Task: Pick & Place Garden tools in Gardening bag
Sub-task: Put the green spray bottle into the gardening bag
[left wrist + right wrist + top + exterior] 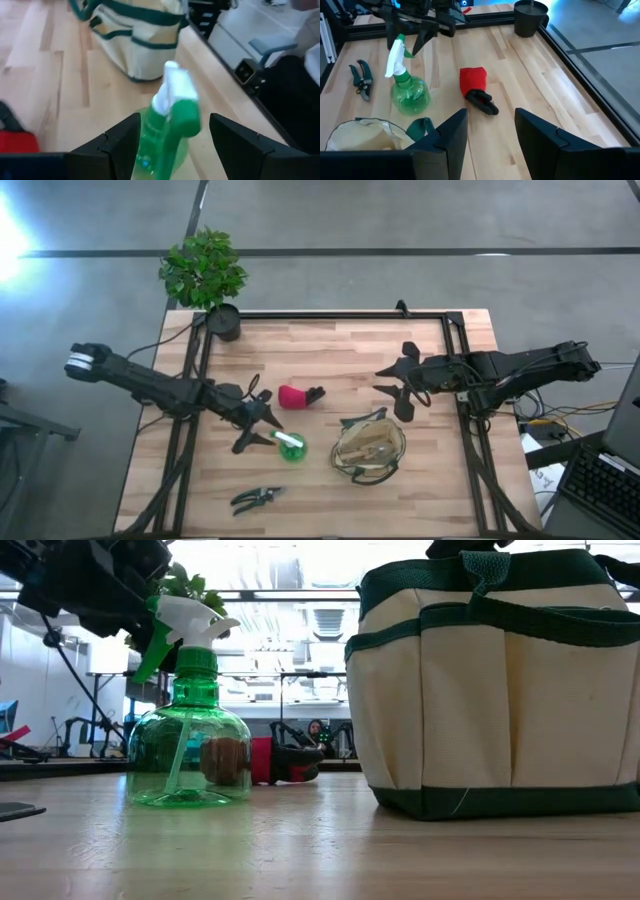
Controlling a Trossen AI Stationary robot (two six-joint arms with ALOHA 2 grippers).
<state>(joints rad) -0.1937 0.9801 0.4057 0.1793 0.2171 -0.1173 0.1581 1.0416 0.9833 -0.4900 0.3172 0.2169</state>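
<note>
On the counter (330,370), the spray bottle (291,446) stands at nine o'clock of the gardening bag (369,447). It is straddled, not yet gripped, by the left gripper (259,426), fingers spread. Closing on its neck is called for next. At three o'clock the right gripper (400,383) is held spread, empty.

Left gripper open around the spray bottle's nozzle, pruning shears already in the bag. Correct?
Not quite. The pruning shears lie on the table, outside the gardening bag, as the high view shows. The left gripper is open around the spray bottle nozzle.
</note>
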